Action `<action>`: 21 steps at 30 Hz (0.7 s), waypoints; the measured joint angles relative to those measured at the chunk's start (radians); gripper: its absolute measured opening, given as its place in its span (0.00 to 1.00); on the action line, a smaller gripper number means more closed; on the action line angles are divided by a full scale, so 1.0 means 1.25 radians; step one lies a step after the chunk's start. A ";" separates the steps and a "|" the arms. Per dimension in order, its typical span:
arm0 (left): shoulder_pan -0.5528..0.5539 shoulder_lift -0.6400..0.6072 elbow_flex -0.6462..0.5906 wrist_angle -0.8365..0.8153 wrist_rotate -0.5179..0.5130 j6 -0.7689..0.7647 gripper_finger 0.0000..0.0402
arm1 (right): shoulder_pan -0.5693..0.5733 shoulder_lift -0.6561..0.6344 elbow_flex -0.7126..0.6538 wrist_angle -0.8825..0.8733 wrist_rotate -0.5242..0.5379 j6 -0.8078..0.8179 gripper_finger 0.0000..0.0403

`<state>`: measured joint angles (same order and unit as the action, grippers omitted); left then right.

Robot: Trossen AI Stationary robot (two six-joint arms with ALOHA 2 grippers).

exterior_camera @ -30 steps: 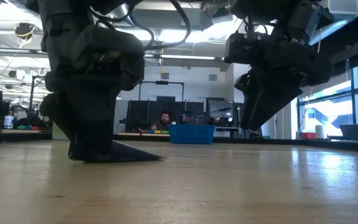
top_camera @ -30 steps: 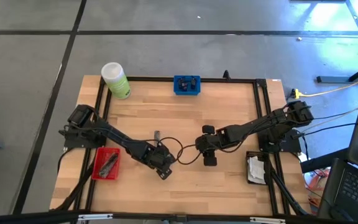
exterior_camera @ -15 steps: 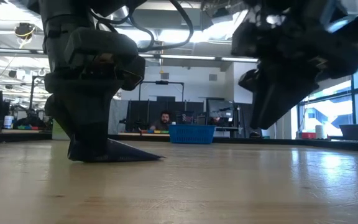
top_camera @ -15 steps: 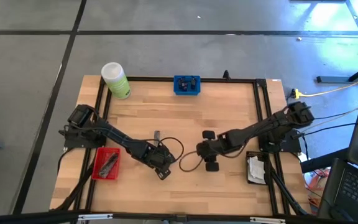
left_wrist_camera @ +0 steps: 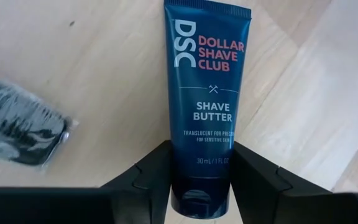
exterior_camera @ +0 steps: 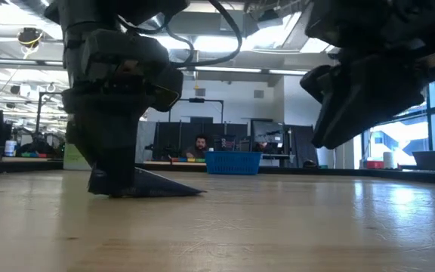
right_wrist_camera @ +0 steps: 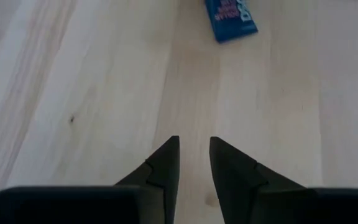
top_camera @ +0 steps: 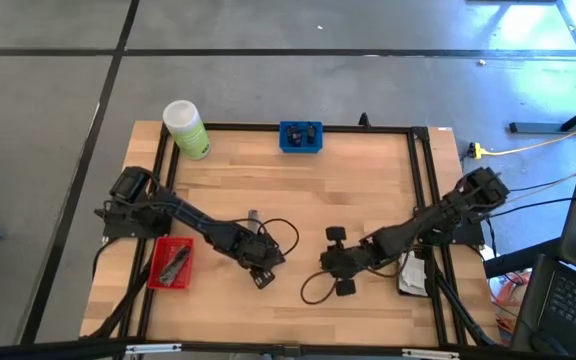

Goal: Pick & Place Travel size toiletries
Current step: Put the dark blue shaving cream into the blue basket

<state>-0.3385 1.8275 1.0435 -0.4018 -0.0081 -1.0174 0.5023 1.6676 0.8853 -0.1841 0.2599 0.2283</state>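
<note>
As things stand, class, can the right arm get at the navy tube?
Probably yes. The left gripper is shut on the navy tube, its fingers at both sides of the cap end. The right gripper is nearby, holds nothing, and only the far end looks free.

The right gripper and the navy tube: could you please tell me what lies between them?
Only bare wooden table. The right wrist view shows it from the right gripper to the navy tube.
</note>
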 joint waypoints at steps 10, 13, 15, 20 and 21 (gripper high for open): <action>0.046 -0.003 -0.001 0.156 0.118 0.094 0.35 | 0.050 0.000 -0.057 0.116 0.053 -0.004 0.28; 0.067 -0.003 0.000 0.198 0.182 0.121 0.35 | 0.064 0.000 -0.053 0.129 0.067 -0.034 0.32; 0.080 -0.005 0.000 0.224 0.219 0.129 0.35 | 0.071 0.000 -0.052 0.154 0.081 -0.059 0.34; 0.106 -0.005 0.001 0.278 0.314 0.146 0.35 | 0.085 -0.005 -0.051 0.197 0.140 -0.127 0.39; 0.110 -0.006 0.001 0.290 0.334 0.148 0.35 | 0.087 -0.006 -0.051 0.201 0.160 -0.135 0.40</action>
<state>-0.2007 1.8202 1.0447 -0.0387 0.4094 -0.8328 0.6110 1.6601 0.8214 0.0671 0.4598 0.0598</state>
